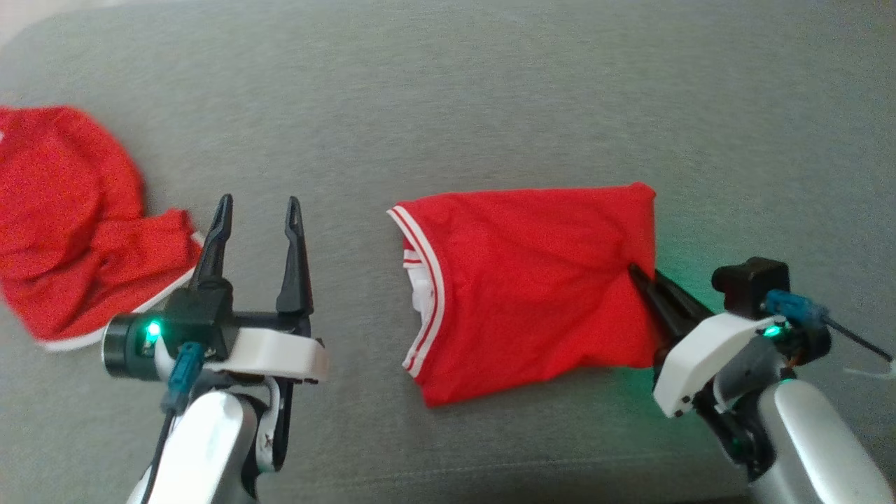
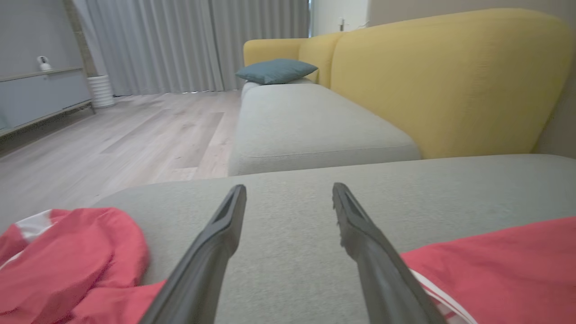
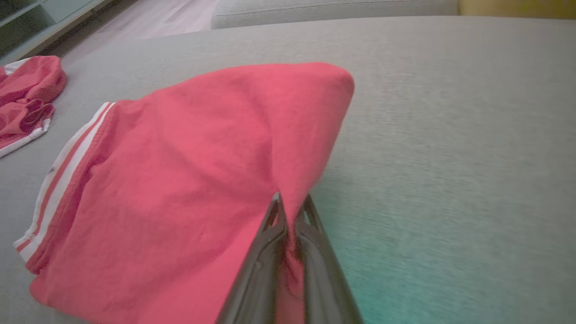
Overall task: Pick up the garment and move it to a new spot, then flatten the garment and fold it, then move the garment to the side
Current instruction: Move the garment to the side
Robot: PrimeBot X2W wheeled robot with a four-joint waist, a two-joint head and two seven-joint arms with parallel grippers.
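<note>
1. The right hand (image 3: 290, 201) has its two long dark fingers pressed together on a pinch of red cloth. It grips the right-hand edge of the folded red knit garment with white-striped trim (image 1: 532, 280).
2. In the right wrist view, the cloth wrinkles towards the fingers. The garment's far right corner forms a rounded hump.
3. The garment lies folded into a rough rectangle on the broad grey upholstered seat cushion (image 1: 448, 105).
4. A white band with red stripes runs down the garment's left edge. A little white lining shows inside that opening.
5. The garment's top edge is fairly straight, and its bottom edge slants down to a blunt corner at the lower left.
6. The left hand (image 1: 259, 203) is to the left of the garment and clear of it. Its fingers are spread wide with nothing between them, over bare cushion.
7. Further left of the garment, beyond the left hand, is a crumpled red garment with a white hem (image 1: 63, 210), bunched in loose folds.
8. That makes two red garments, one folded and one crumpled, and two hands, one pinching and one spread.
9. In the left wrist view, beyond the garment, are a mustard-yellow sofa back (image 2: 441, 81), one teal pillow (image 2: 275, 70), a pale wooden floor (image 2: 135, 130) and grey curtains (image 2: 180, 45).
</note>
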